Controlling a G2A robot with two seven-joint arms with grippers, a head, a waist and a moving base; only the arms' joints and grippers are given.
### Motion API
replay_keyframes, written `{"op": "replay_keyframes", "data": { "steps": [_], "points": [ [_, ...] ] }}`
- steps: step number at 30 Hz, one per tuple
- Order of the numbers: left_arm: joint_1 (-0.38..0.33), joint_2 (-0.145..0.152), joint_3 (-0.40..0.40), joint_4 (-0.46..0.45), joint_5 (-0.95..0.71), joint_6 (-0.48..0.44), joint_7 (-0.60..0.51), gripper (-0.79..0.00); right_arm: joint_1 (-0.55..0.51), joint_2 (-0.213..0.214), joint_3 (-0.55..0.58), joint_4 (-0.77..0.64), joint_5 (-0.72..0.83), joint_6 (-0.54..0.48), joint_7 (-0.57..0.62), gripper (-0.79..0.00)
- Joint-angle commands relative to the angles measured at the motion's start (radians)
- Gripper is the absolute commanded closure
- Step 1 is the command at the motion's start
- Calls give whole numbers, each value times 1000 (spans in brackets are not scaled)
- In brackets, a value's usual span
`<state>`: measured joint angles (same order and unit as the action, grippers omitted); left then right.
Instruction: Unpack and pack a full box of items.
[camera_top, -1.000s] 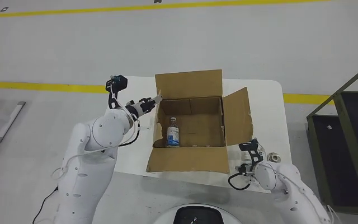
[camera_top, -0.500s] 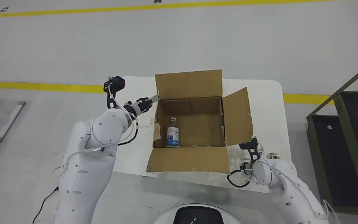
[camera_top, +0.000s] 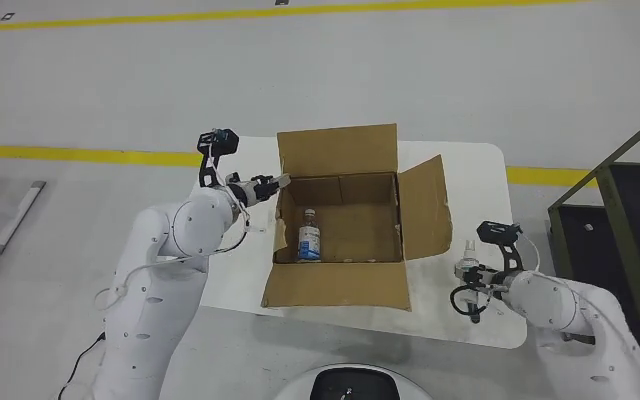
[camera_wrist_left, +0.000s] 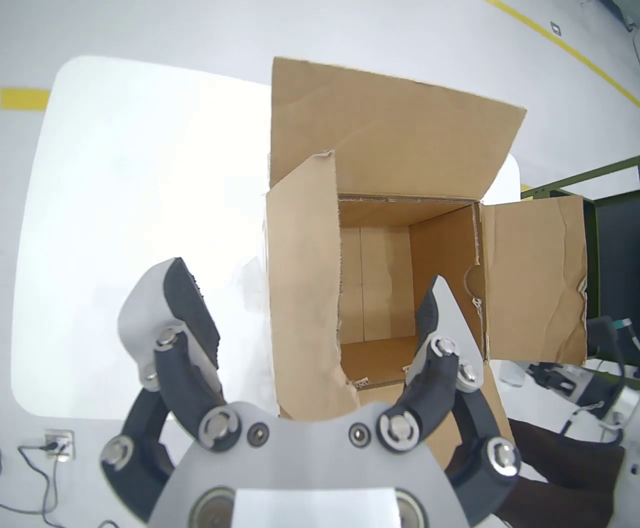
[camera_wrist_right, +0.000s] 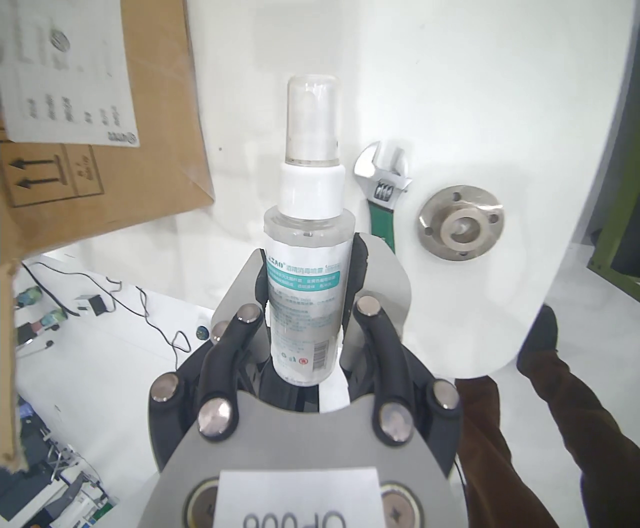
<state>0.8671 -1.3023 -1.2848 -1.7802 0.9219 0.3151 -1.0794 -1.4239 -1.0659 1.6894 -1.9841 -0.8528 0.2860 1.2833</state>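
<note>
Swinging out to the right, away from the box (camera_top: 340, 150), the right gripper (camera_wrist_right: 310, 270) is holding a spray bottle (camera_wrist_right: 307, 240) over the table (camera_top: 240, 280) — jaws clamped on its body. The left gripper (camera_wrist_left: 310, 287) is hovering at the box's left flap, jaws apart — another bottle (camera_top: 309, 240) is sitting inside.

box (camera_top: 338, 150) open — bottle (camera_top: 309, 241) inside | left end effector (camera_top: 281, 182) beside box

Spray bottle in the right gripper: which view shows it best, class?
The right wrist view: the spray bottle appears close, cap to label, between the jaws of the right gripper. The top view shows it small; the left wrist view, perhaps a faint shape.
</note>
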Motion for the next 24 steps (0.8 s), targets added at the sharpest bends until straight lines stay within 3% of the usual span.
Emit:
{"op": "replay_keyframes", "data": {
  "steps": [1,6,11,15,20,24],
  "points": [
    [14,3,14,-18,21,-49,7,-785,-24,2,81,-41,66,-16,-20,0],
    [36,10,46,-19,112,-156,62,-785,-75,-1,233,-108,307,-93,-83,0],
    [58,13,58,-20,165,-193,116,-785,-127,-6,295,-153,510,-214,-158,0],
    [58,13,58,-20,165,-193,116,-785,-143,-8,279,-139,616,-293,-188,0],
    [60,14,60,-22,170,-199,123,-785,-122,-2,217,-137,639,-352,-169,0],
    [80,22,78,-49,273,-290,142,-785,-100,3,174,-124,654,-362,-167,0]
  ]
}}
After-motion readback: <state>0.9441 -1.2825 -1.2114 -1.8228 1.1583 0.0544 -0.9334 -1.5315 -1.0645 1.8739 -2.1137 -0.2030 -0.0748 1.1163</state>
